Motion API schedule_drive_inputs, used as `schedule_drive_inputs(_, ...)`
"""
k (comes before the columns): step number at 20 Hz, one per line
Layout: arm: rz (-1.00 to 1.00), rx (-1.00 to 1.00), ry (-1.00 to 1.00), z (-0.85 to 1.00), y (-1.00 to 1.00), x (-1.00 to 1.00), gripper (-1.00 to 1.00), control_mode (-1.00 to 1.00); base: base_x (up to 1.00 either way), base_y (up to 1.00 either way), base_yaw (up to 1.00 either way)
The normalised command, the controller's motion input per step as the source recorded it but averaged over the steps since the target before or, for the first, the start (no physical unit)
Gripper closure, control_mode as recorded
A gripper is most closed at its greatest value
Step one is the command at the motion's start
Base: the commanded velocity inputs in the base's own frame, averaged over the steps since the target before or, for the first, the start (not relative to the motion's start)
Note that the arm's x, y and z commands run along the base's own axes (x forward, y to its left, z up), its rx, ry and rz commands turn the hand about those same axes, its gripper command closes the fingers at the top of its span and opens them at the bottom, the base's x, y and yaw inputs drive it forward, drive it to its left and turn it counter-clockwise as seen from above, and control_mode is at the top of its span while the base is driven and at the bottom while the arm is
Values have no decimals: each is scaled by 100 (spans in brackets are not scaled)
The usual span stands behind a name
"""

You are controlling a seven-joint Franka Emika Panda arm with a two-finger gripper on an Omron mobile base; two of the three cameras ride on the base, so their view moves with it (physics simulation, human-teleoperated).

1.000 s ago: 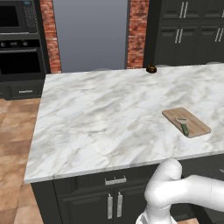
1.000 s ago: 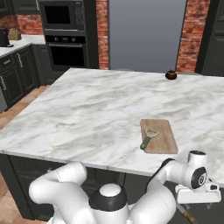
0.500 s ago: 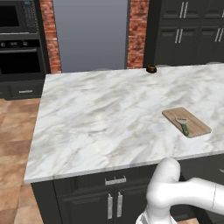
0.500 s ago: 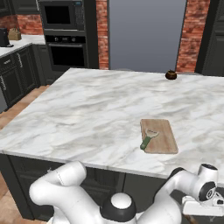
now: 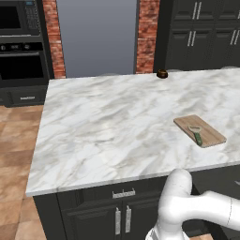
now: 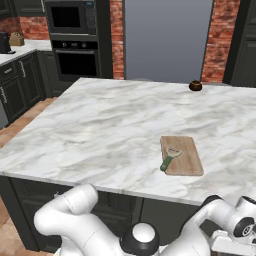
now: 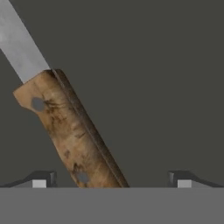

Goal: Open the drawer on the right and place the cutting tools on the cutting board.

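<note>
Two dark fingertips of the pincer [image 7: 112, 179] stand wide apart, straddling a brown wooden-handled knife [image 7: 70, 135] lying on the dark drawer floor [image 7: 166, 87] (grey blade pointing away). Base views add the green-handled peeler [image 6: 167, 160] on the light-brown wooden cutting board [image 6: 187, 160].

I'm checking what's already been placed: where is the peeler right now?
The peeler lies on the cutting board, along its left edge in the right base view, near the counter's front right; its green handle reaches the board's edge.
</note>
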Motion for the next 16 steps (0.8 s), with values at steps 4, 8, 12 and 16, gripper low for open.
schedule_drive_inputs(4, 0, 7, 0, -21, 1, -14, -100, -100, 0, 0, 0)
schedule_drive_inputs(8, 0, 2, 0, -25, 14, -9, -100, -100, 0, 0, 0)
schedule_drive_inputs(12, 0, 0, 0, -8, 14, -2, 100, -100, 0, 0, 0)
schedule_drive_inputs(16, 0, 0, -7, 3, 7, -17, 100, -100, 0, 0, 0)
